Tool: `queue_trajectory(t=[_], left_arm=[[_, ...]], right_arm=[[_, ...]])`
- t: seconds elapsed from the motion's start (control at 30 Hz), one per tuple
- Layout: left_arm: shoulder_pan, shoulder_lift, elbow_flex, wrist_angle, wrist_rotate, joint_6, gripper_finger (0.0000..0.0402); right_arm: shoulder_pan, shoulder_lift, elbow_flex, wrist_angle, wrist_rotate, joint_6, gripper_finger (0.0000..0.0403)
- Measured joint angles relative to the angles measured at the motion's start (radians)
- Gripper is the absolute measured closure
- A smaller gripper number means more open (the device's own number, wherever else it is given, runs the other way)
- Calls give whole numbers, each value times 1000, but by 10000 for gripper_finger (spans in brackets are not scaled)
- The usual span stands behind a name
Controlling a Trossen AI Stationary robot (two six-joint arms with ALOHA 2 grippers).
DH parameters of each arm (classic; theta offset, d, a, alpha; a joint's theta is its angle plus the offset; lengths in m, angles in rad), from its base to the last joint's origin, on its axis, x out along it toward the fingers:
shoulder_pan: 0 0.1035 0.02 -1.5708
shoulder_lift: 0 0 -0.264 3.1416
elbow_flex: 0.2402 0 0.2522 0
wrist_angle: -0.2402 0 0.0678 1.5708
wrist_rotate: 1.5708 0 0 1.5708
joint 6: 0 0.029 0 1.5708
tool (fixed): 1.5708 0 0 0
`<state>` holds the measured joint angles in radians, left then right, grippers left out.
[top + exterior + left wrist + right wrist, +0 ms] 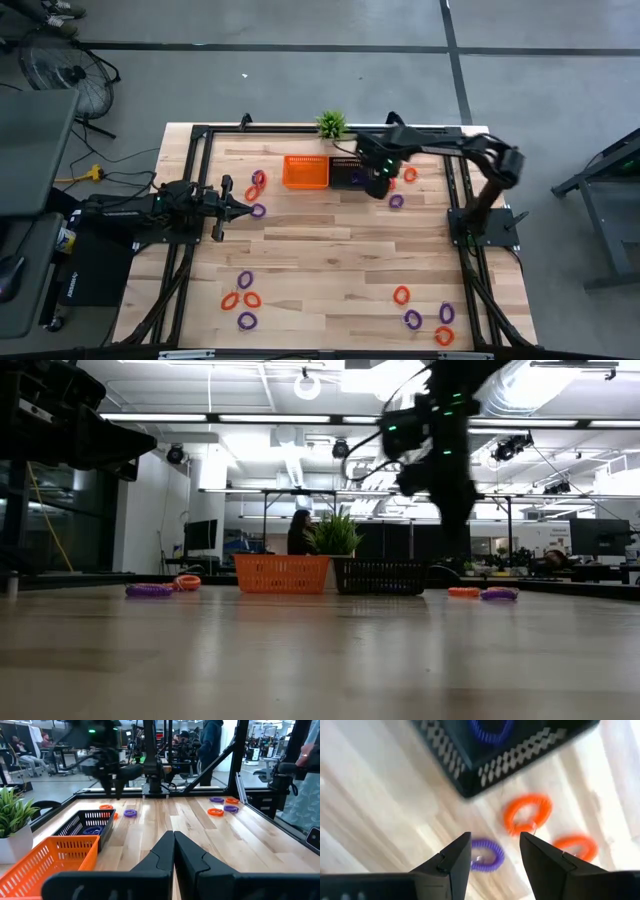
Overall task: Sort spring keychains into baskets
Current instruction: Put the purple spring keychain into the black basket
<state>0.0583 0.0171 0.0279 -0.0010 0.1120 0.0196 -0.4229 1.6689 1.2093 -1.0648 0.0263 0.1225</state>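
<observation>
**Right gripper above black basket corner, jaws apart**

The black basket is partly covered from above by the right gripper; its contents still show: one purple keychain, cut off at the frame edge in the right wrist view. The right arm reaches in from the table's right side, its fingers spread and empty. Below them lie a purple loop and orange loops. The left gripper rests closed, near the orange basket.
</observation>
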Motion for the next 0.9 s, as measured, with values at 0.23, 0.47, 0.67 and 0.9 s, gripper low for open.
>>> queue_trajectory(t=[0.23,0.47,0.67,0.9], left_arm=[[0,0,0,0,0,0,401],[0,0,0,0,0,0,401],[0,0,0,0,0,0,401],[0,0,0,0,0,0,401]], right_arm=[[77,-184,-259,85,-28,-38,237],[138,-236,-384,194,-58,-168,237],[157,-237,-450,299,-45,-300,237],[153,-237,-473,338,46,-315,237]])
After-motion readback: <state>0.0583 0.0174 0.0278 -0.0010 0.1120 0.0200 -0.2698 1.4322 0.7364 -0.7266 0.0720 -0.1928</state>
